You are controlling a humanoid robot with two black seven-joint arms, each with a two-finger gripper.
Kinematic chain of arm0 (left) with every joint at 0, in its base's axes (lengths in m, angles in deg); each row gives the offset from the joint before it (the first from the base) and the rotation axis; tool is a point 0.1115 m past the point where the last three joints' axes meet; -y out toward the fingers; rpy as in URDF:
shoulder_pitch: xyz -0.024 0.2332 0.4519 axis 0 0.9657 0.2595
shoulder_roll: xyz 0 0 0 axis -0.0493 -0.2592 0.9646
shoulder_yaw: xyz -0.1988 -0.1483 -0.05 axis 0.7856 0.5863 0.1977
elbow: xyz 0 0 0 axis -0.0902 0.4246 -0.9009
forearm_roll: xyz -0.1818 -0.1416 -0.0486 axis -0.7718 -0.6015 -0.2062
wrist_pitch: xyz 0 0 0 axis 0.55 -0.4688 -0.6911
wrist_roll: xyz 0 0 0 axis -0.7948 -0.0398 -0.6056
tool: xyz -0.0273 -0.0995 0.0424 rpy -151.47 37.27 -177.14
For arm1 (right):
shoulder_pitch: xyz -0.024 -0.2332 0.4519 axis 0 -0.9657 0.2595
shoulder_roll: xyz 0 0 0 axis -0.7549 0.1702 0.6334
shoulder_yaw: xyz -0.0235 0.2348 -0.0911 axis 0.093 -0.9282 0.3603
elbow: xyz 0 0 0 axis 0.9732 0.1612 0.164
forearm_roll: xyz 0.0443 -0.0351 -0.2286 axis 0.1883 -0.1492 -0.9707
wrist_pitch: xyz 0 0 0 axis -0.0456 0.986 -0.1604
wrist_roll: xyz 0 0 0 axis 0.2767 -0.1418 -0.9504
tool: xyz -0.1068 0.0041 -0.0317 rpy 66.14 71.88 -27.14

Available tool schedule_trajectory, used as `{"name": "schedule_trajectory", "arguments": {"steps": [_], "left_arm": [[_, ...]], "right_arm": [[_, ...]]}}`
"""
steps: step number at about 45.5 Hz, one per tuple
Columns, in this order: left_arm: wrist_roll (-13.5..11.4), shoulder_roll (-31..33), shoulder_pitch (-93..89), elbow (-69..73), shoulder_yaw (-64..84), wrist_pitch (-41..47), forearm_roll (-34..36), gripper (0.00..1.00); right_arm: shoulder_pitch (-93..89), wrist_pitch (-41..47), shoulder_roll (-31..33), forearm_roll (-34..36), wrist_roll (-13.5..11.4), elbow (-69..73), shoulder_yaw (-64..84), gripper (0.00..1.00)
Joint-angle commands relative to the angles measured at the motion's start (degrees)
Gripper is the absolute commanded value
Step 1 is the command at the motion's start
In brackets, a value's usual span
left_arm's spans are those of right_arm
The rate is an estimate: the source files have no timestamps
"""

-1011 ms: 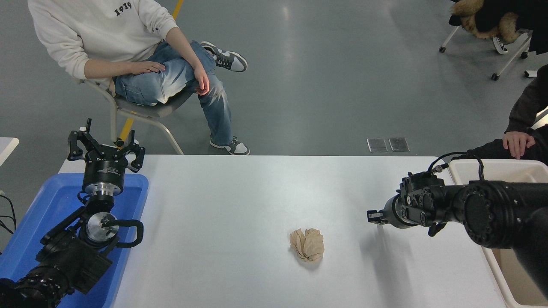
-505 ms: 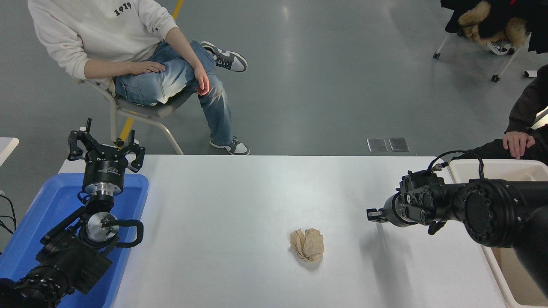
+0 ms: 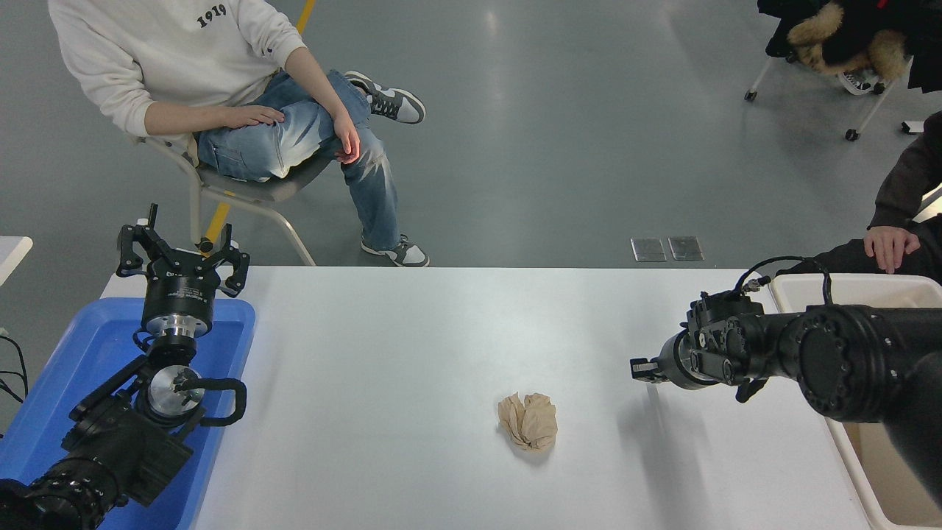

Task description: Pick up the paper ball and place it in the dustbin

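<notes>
White laminate was what you had under everything: one table, and every place below is given from it. You had three people beyond its far edge. One person in a cream sweatshirt sat on a chair past the far left corner; of another you saw only a dark sleeve and a hand past the far right corner, and of the third only a dark fur-trimmed coat and a shoe farther back. You had two containers, one at each end: one blue tray at the left end, and one cream dustbin at the right end. You had two black arms. The left arm lay parked over the tray, and the left gripper stood at the table's far left corner, pointing away from you with its fingers spread apart. The right arm came in level across the dustbin's near side, reaching toward the table's middle, and the right gripper hung above the right part of the table; whether its jaws were spread or pressed together, you could not tell from here. You had one paper ball, tan and crumpled, lying on the table nearer its front edge, right of centre, left of the right gripper and apart from it.
</notes>
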Motion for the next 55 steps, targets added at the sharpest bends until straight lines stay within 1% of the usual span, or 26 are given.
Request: {"name": "schedule_trajectory", "arguments": {"steps": [1, 5, 6, 7, 8, 11, 16, 21, 28, 32, 40, 48, 53, 55], "left_arm": [[-0.09, 0.00, 0.03, -0.05, 0.00, -0.02, -0.09, 0.99], [0.00, 0.00, -0.06, 0.04, 0.00, -0.02, 0.00, 0.99], [0.00, 0.00, -0.06, 0.04, 0.00, -0.02, 0.00, 0.99], [0.00, 0.00, 0.03, -0.04, 0.00, -0.02, 0.00, 0.99], [0.00, 0.00, -0.06, -0.05, 0.00, -0.10, 0.00, 0.99], [-0.09, 0.00, -0.06, -0.05, 0.00, -0.10, 0.00, 0.99], [-0.09, 0.00, -0.06, 0.04, 0.00, -0.02, 0.00, 0.99], [0.00, 0.00, 0.03, 0.04, 0.00, -0.02, 0.00, 0.99], [0.00, 0.00, 0.03, 0.04, 0.00, -0.02, 0.00, 0.99], [0.00, 0.00, 0.03, -0.05, 0.00, -0.02, 0.00, 0.99], [0.00, 0.00, -0.06, -0.04, 0.00, -0.02, -0.09, 0.99], [-0.09, 0.00, 0.03, 0.04, 0.00, -0.02, -0.09, 0.99], [-0.09, 0.00, 0.03, -0.05, 0.00, -0.02, -0.09, 0.99], [-0.09, 0.00, 0.03, 0.04, 0.00, -0.02, -0.09, 0.99]], "right_arm": [[10.93, 3.96, 0.00, -0.36, 0.04, 8.33, -0.47, 0.00], [18.84, 4.67, 3.50, -0.62, 0.04, 16.59, -0.65, 0.00], [20.69, 4.76, 4.30, -0.62, 0.04, 18.35, -0.74, 0.17], [22.45, 4.85, 5.00, -0.62, 0.04, 20.28, -0.82, 0.42], [25.42, 5.19, 6.23, -0.71, -0.04, 23.61, -1.00, 0.99], [31.41, 7.12, 9.04, -0.80, -0.39, 29.07, -1.00, 1.00], [41.16, 14.23, 12.91, -0.80, -0.48, 35.58, -1.26, 1.00], [50.83, 21.27, 14.94, -0.80, -0.57, 39.45, -1.26, 1.00], [62.00, 27.16, 18.01, -0.71, -0.48, 45.08, -1.18, 1.00], [66.75, 29.81, 18.28, -0.62, -0.57, 47.63, -1.18, 1.00], [74.57, 29.81, 17.05, 0.17, -0.48, 52.81, -3.72, 1.00], [75.81, 29.81, 13.89, 0.17, -0.48, 54.31, -7.94, 1.00], [73.97, 29.81, 9.32, 0.52, -0.48, 53.61, -8.29, 1.00], [72.31, 29.81, 7.57, 1.66, -0.48, 53.09, -8.64, 1.00]]}}
